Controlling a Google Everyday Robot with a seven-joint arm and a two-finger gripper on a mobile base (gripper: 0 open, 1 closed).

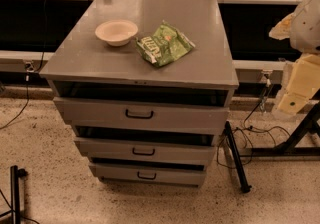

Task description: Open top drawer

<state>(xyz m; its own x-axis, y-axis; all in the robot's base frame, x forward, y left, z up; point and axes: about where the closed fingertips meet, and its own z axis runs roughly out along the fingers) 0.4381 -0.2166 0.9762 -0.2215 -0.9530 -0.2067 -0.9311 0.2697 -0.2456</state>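
The top drawer (pixel 142 113) is the widest grey front of the metal cabinet, just under the cabinet top (pixel 100 63). Its small dark bar handle (pixel 139 114) sits at the centre. A dark gap shows between the drawer front and the cabinet top. The middle drawer (pixel 145 151) and bottom drawer (pixel 146 174) lie below it, each with the same handle and a dark gap above. My arm and gripper (pixel 298 85) are at the right edge of the view, pale and yellowish. The gripper is well to the right of the cabinet and touches nothing on it.
A white bowl (pixel 116 32) and a green snack bag (pixel 164 43) lie on the cabinet top. A black stand leg (pixel 235 155) and cables (pixel 257 130) are on the speckled floor right of the cabinet. A black post (pixel 16 193) stands at lower left. Benches run behind.
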